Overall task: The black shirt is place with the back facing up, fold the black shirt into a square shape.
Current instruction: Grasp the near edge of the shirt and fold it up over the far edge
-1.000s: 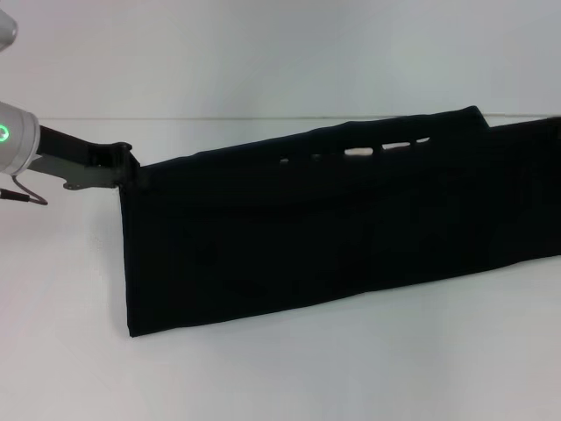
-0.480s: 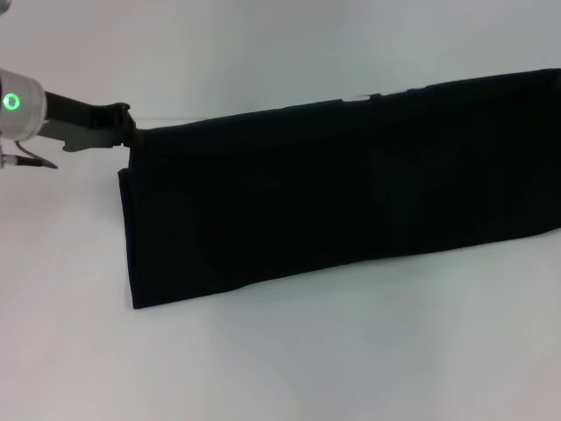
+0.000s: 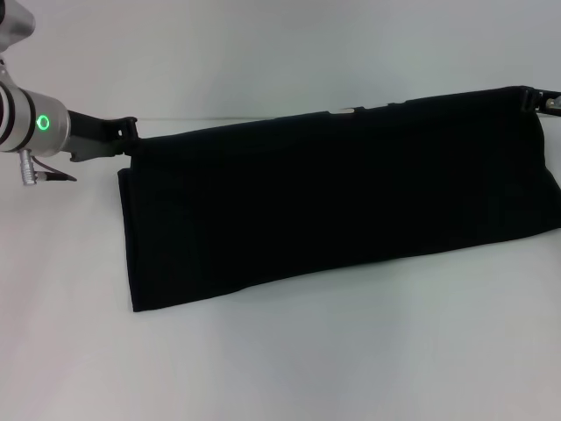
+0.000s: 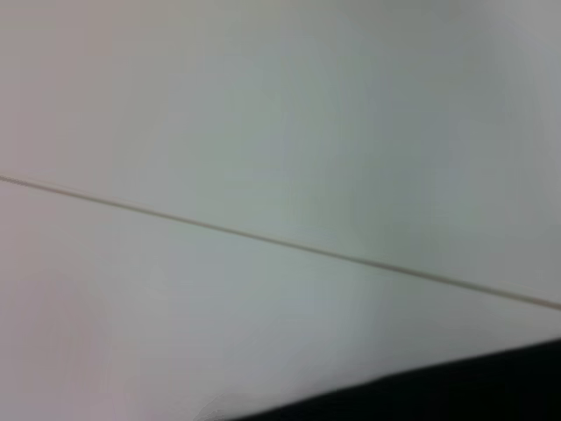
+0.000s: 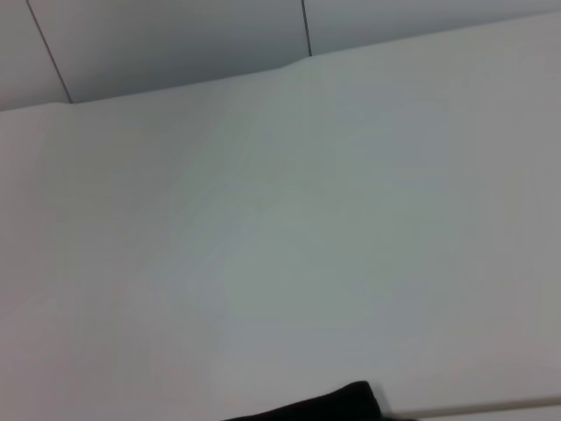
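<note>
black shirt point(image 3: 333, 206), long folded band

No lettering, label, brand or number can be read in any view. The black shirt point(image 3: 333, 206) shows only plain dark cloth, with small pale specks along its upper edge at about 1 o'clock, too small to read.

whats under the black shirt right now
The black shirt hangs stretched between the left gripper and right gripper; its lower edge rests on the white table. Anything behind it is hidden.
</note>
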